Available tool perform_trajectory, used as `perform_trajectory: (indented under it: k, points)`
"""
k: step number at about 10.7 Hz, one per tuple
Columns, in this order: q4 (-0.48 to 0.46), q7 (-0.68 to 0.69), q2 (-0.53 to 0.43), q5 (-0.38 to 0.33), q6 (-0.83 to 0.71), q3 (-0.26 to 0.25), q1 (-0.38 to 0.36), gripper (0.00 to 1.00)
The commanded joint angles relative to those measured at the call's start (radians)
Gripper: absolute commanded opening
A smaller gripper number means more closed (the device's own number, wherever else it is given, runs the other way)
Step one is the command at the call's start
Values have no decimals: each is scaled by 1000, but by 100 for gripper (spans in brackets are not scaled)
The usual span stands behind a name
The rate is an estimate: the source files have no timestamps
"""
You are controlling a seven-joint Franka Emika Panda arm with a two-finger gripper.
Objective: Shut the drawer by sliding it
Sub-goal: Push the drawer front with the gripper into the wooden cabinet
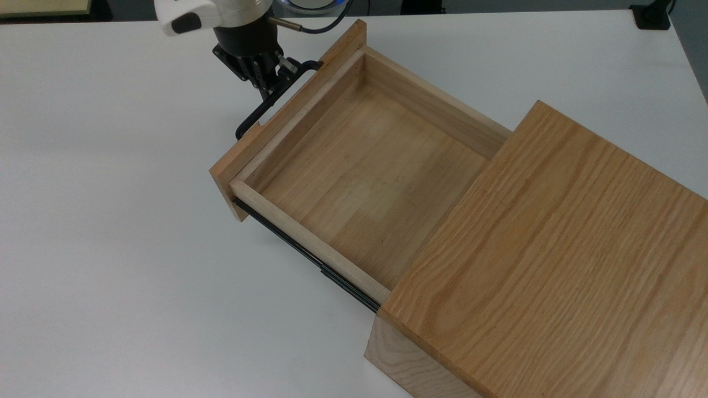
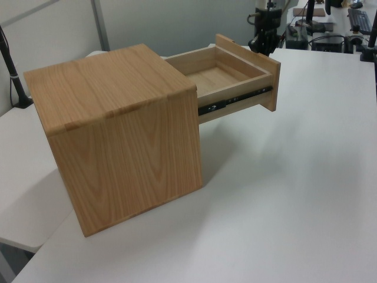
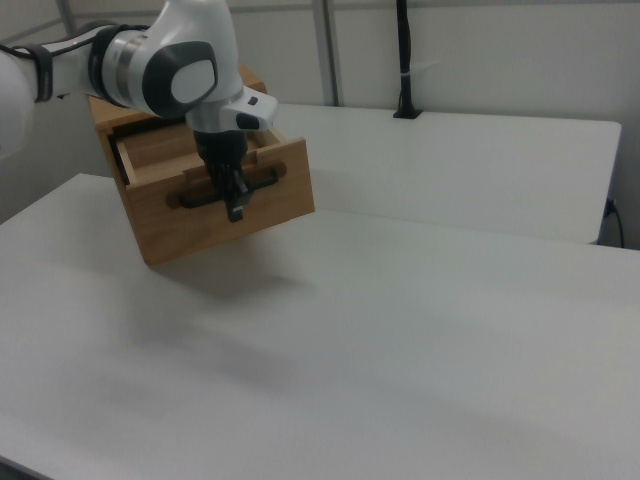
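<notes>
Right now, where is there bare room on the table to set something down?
The white table is bare on the top view's left of the drawer, and beyond the wooden casing. It is crowded at the black handle, where the gripper sits.

Top view: overhead, angled down, close on the drawer [image 1: 354, 166]; casing [image 1: 542, 265] at frame lower right.
Left view: level behind the casing [image 2: 118, 135], facing along the drawer [image 2: 227, 76] to upper right.
Right view: low, farther off, facing the drawer [image 3: 215, 195] front at upper left.
Shared: drawer, white table [image 1: 110, 249].
</notes>
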State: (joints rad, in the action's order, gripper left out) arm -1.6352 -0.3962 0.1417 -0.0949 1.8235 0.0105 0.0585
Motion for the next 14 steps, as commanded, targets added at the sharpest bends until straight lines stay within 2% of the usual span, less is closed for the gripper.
perform_trajectory:
  k: [1, 5, 7, 10, 12, 14]
  points:
    - [-18, -175, 33, -66, 127, -6, -8, 0]
    - [18, -320, 100, -152, 272, 5, -43, 0]
    - [21, -390, 130, -152, 342, 11, -80, 0]
    - [92, -505, 198, -140, 431, 52, -115, 0]
    - [139, -564, 248, -135, 497, 52, -152, 0]
    - [144, -601, 268, -132, 566, 52, -184, 0]
